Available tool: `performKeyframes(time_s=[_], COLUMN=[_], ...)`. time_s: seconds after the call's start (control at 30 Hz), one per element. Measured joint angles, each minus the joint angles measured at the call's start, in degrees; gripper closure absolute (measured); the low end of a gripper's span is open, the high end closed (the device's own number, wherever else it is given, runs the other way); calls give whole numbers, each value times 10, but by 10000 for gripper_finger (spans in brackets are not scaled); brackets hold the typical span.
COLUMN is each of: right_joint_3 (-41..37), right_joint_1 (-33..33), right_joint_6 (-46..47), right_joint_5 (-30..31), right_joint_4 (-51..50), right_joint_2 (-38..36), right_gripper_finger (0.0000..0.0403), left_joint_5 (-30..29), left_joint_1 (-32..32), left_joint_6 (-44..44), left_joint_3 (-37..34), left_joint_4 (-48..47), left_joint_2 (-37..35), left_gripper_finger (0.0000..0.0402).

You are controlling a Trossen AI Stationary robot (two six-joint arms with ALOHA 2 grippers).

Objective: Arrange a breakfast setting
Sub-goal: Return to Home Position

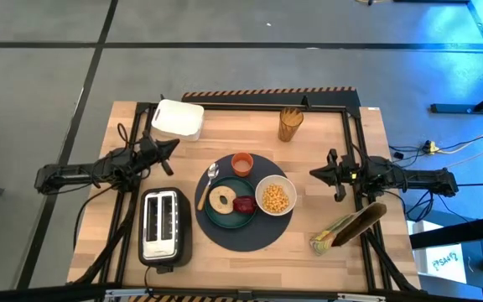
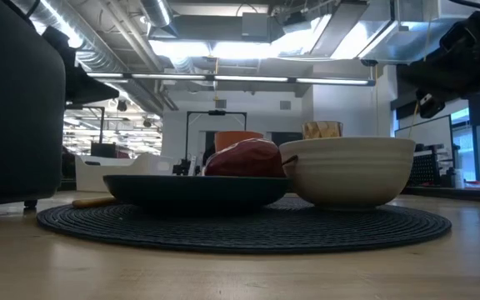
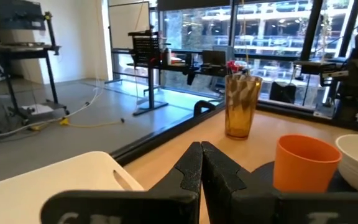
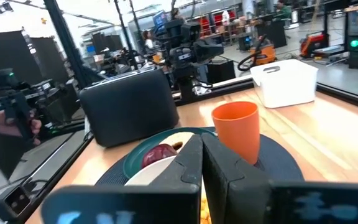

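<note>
The round dark-grey mat (image 1: 262, 231) lies in the middle of the table. On it sit a teal plate (image 1: 216, 216) with a ring-shaped bagel (image 1: 221, 200) and a dark red fruit (image 1: 244, 204), a white bowl (image 1: 276, 195) of yellow pieces, and a small orange cup (image 1: 241, 163). A metal spoon (image 1: 206, 184) with a wooden handle lies at the mat's left edge. My left gripper (image 1: 173, 144) is shut, raised at the table's left. My right gripper (image 1: 314, 174) is shut, raised at the right. Neither touches anything.
A black toaster (image 1: 163, 225) stands at the near left, a white tub (image 1: 178, 119) at the far left, an amber tumbler (image 1: 289, 124) at the far middle. A bread bag (image 1: 346, 228) lies near the right. A black frame borders the table.
</note>
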Motion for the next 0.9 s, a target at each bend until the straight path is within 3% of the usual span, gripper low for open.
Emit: performKeyframes(time_s=[0.9], right_joint_3=[0], right_joint_1=[0], right_joint_6=[5], right_joint_5=[14], right_joint_4=[-3], right_joint_2=[0], right_gripper_finger=[402], left_joint_5=[-13], left_joint_1=[11], left_joint_6=[-7], left_joint_3=[0], left_joint_4=[1], left_joint_2=[0], left_gripper_finger=[401])
